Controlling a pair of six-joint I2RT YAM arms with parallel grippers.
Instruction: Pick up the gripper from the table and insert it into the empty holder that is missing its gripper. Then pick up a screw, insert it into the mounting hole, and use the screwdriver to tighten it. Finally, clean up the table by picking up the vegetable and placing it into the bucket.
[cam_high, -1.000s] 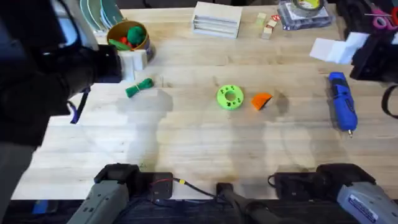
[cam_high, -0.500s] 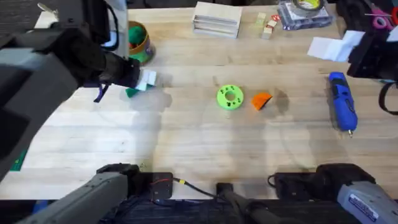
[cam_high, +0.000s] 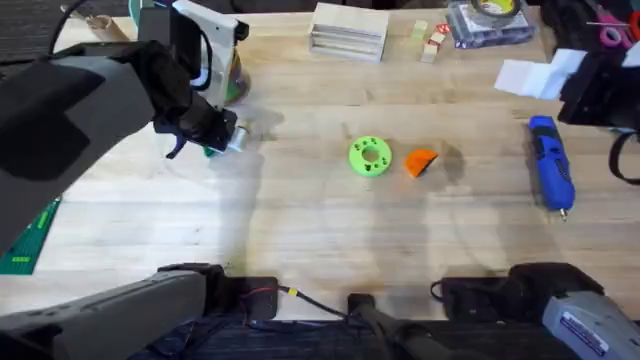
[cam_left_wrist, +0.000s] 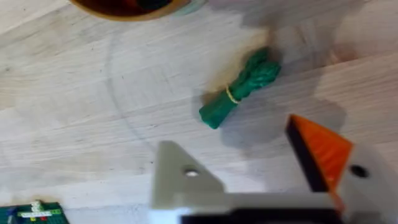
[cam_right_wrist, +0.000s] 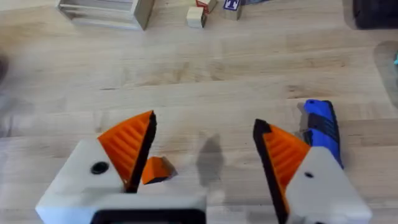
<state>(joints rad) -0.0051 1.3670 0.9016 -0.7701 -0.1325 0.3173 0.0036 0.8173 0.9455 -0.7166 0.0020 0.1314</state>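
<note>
Left gripper: hangs low over the table at the upper left of the overhead frame, jaws spread and holding nothing. One finger is a bare white block with no orange pad, so this is the holder that lacks its wedge; the other finger carries its orange tip.

Vegetable: lies flat on the wood just beyond the left fingers, untouched, leafy end pointing off to the side of the bucket. In the overhead view it peeks out beside the left arm's wrist.

Bucket: stands at the upper left, near the vegetable, mostly hidden behind the left arm; it looks handy for the clean-up drop.

Gripper wedge: the loose orange piece rests on the table at centre, just right of the green disc, not yet fitted.

Right gripper: jaws wide apart and empty, both orange pads in place, looking down at the wedge and at the screwdriver.

Screwdriver: lies at the right of the overhead frame, metal tip toward the lower edge, well apart from the wedge.

Stage, as a judgement: the left arm seems lined up on the vegetable although insertion and screwing remain undone.
</note>
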